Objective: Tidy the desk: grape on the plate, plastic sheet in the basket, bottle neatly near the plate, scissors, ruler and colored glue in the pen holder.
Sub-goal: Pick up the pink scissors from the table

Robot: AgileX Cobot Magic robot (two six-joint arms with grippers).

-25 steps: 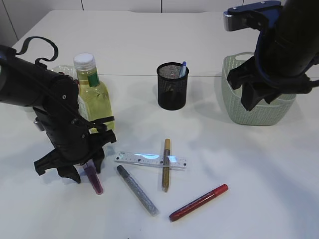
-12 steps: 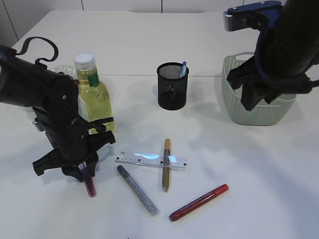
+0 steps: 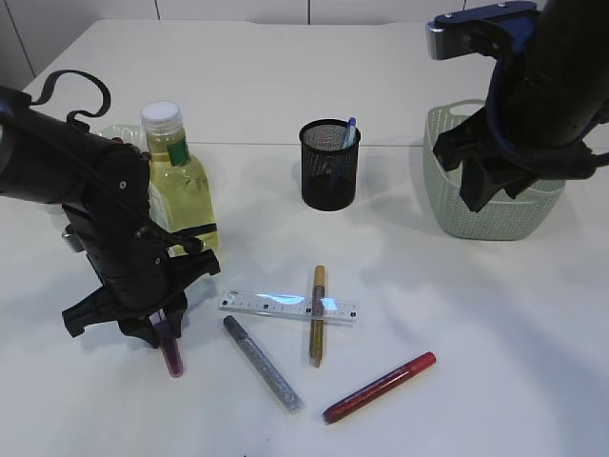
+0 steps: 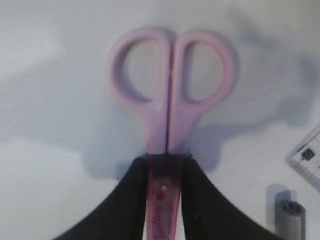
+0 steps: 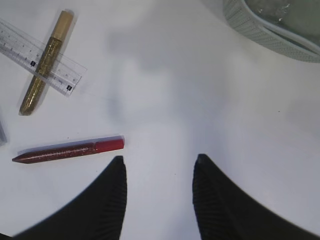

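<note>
The left gripper point(image 4: 165, 200) is clamping the pink scissors point(image 4: 172, 95) flat on the table, jaws narrow against the blade cover. At two o'clock, the right gripper point(image 5: 159, 165) is hovering, jaws half-spread and empty, beside the basket point(image 3: 447, 214).

The room is bright and the light is soft, coming from above. The white tabletop point(image 3: 285, 86) looks clean and even, with pale gray shadows under the arms. The clear ruler point(image 3: 287, 306) has a blue-white shine on it. In the left wrist view the picture is dimmer and a bit fuzzy. The pink scissors point(image 4: 171, 100) throw a big soft shadow toward 4 o'clock. The black fingers point(image 4: 125, 210) at 6 o'clock are blurry. In the right wrist view the tabletop is bright, and the dark fingers point(image 5: 105, 200) at the bottom are out of focus.
</note>
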